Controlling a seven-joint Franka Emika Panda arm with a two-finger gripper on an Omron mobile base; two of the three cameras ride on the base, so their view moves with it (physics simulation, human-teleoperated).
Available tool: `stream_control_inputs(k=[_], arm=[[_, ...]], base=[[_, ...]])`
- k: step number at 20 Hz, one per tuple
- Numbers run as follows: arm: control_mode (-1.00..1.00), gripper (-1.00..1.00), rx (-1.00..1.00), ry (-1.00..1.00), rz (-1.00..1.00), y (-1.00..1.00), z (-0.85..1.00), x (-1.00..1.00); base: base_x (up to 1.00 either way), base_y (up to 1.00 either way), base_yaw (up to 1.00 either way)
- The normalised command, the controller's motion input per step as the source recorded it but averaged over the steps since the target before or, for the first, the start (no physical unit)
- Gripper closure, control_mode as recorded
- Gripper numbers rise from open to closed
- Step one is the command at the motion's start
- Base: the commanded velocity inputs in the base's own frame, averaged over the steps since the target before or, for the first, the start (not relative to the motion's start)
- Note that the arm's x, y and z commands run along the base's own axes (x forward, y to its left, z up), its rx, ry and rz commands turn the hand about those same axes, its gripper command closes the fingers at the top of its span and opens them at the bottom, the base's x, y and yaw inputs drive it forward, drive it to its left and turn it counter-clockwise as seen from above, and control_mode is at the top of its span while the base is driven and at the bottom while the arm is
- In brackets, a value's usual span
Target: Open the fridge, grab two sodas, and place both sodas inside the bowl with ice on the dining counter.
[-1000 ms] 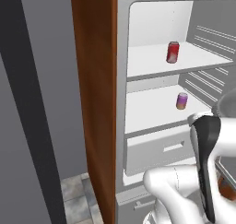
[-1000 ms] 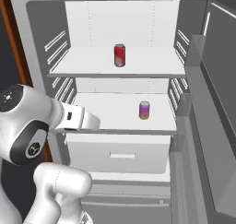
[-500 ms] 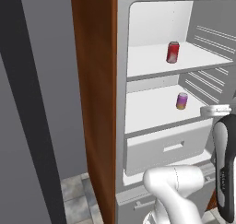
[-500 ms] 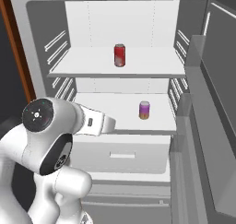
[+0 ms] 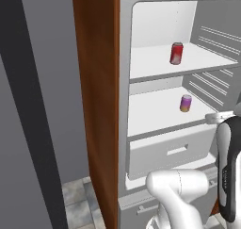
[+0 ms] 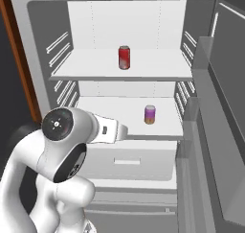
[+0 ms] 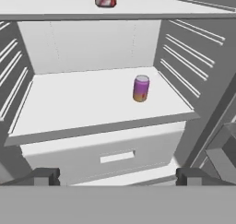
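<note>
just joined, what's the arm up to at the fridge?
The fridge stands open with both sodas inside: the red can on the upper shelf, the purple can on the shelf below, above the drawer. The arm is stretched toward the fridge front, its hand roughly level with the lower shelf's edge. The gripper is open and empty, facing the purple can but well short of it. Neither can has been picked up yet.

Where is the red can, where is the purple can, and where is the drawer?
red can (image 6: 124,57), right base view, middle of its side.
purple can (image 7: 141,89), hand view, middle of its side.
drawer (image 5: 164,150), left base view, its front panel beside the handle slot.
</note>
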Motion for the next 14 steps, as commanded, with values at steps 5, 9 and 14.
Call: stream_control_inputs(k=[5, 9, 14], arm=[[-1.00, -1.00, -0.06, 0.00, 0.00, 0.02, -0.46, 0.26], [-1.00, -1.00, 0.00, -0.01, 0.00, -0.04, -0.44, 0.28], [-1.00, -1.00, 0.00, -0.03, 0.00, -0.18, -0.38, 0.38]], base=[[0.00, 0.00, 0.00], [0.00, 0.00, 0.00], [0.00, 0.00, 0.00]])
